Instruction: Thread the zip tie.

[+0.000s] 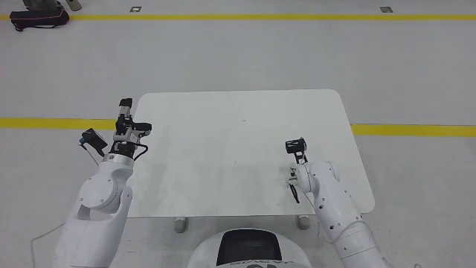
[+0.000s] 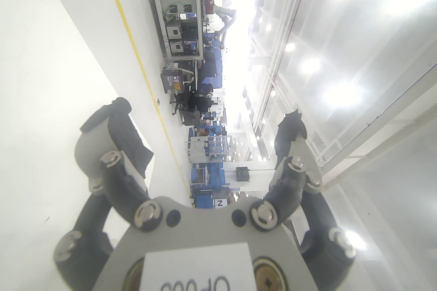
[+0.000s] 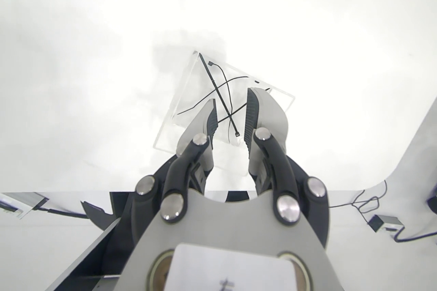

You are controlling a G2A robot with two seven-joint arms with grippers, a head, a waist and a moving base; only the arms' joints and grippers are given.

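Black zip ties [image 3: 218,91] lie crossed in a shallow clear tray [image 3: 170,108] on the white table [image 1: 238,141], near its front right. My right gripper [image 3: 230,96] hangs open just above the tray, a finger on either side of the straight tie, nothing gripped. From above, that gripper [image 1: 294,186] points down by the table's front edge. My left gripper [image 1: 130,117] is at the table's left edge, raised and open; in its wrist view the gripper [image 2: 208,118] is aimed out into the room, with nothing between its fingers.
The table's front edge [image 3: 68,192] runs close behind the right gripper. A small box with cables [image 3: 384,222] lies on the floor beyond it. Yellow floor lines [image 1: 260,17] run behind and beside the table. A dark bag [image 1: 37,7] sits far back left.
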